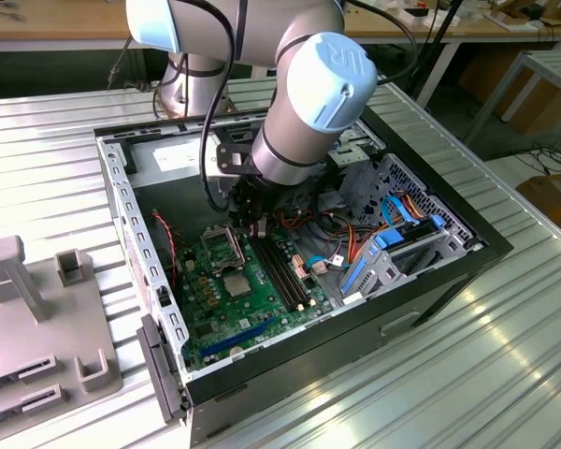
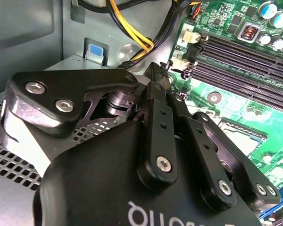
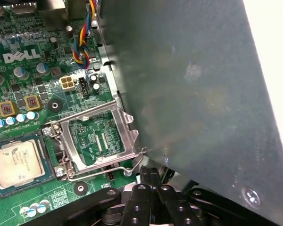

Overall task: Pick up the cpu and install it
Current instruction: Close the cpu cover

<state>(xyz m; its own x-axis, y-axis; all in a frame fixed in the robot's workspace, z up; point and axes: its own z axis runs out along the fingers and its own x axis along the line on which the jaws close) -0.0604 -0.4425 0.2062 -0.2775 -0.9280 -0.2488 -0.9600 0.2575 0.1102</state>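
Inside the open computer case on the worktop, the cpu is seen lying flat in its socket on the green motherboard. The hinged socket frame stands open beside it, leaving the chip uncovered. The gripper is held close by the frame's edge, jaws drawn together on nothing, so the chip is judged already seated.
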